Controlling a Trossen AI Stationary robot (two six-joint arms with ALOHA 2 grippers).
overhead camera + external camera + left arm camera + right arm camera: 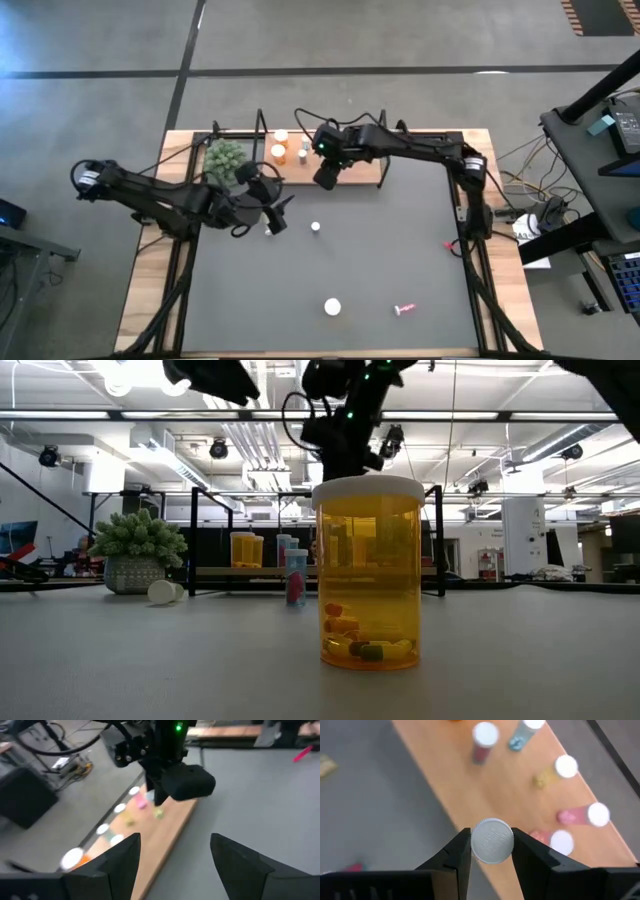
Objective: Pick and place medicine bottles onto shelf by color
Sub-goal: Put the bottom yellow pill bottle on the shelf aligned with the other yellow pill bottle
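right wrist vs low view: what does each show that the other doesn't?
Right wrist only: the right claw shut on a white-capped bottle above the shelf, seen from above, with the caps of the bottles already standing there.

Low only: a big orange bottle holding pills close to the camera, the potted plant, a tipped bottle beside it.

Both: the shelf and bottles on it.

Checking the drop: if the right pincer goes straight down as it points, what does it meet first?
Probably the shelf board: the right pincer, shut on a white-capped bottle, hangs over its edge, though depth is unclear.
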